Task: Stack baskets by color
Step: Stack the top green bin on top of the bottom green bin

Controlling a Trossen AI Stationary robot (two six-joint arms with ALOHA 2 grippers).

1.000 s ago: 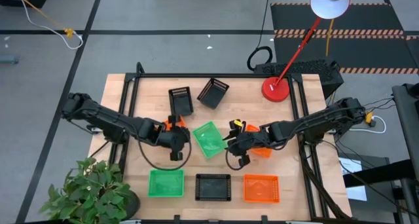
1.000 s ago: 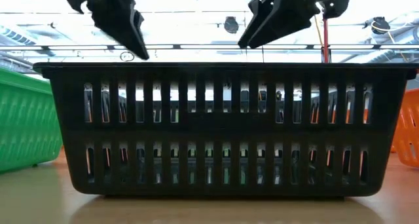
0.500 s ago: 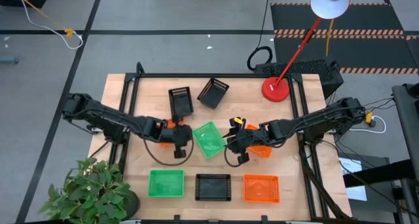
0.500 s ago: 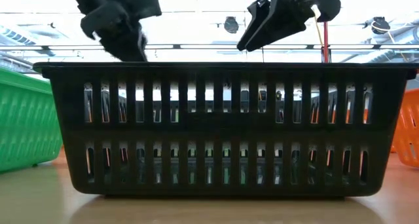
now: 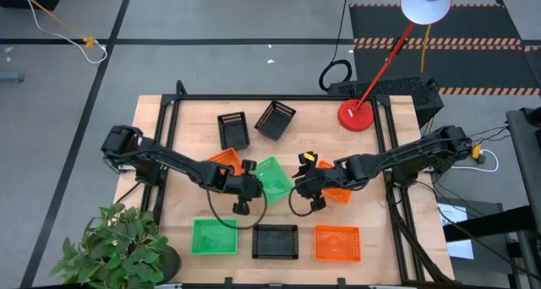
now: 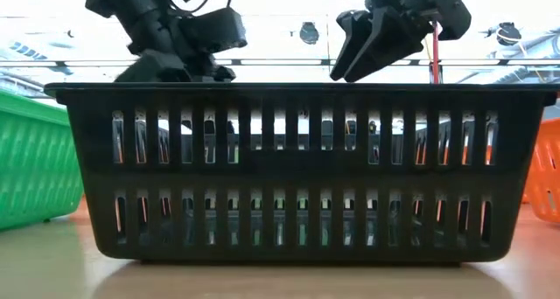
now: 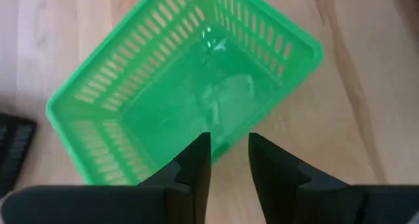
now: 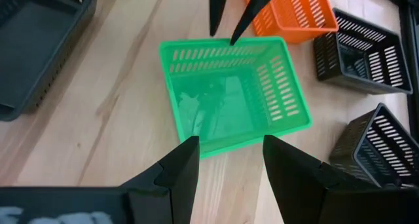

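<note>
A green basket [image 5: 272, 177] [image 7: 177, 93] [image 8: 232, 96] rests on its bottom at the table's middle, turned askew. My left gripper [image 5: 255, 186] [image 7: 229, 142] is open, its fingertips at the basket's left side wall. My right gripper [image 5: 297, 186] [image 8: 226, 152] hovers open over the basket's right side. One orange basket [image 5: 224, 159] lies behind my left arm, another [image 5: 340, 193] under my right arm. Two black baskets [image 5: 233, 130] [image 5: 275, 120] sit at the far side. A green [image 5: 214, 236], a black [image 5: 275, 241] and an orange basket [image 5: 337, 242] line the near edge. My left gripper comes slanting down from the table's left, its fingertips [image 8: 230, 35] at the rim of the green basket's left wall [image 7: 226, 135]. I cannot tell whether they touch it.
A red lamp base [image 5: 356, 116] stands at the far right corner, its arm reaching up over the table's edge. A potted plant [image 5: 118, 247] stands off the near left corner. In the low view the near black basket [image 6: 297, 172] hides most of the table.
My left gripper has come down and gone toward the table's right, up to the green basket, rolling its wrist on the way. The orange basket that it stood over now shows behind it. The green basket has kept its place.
</note>
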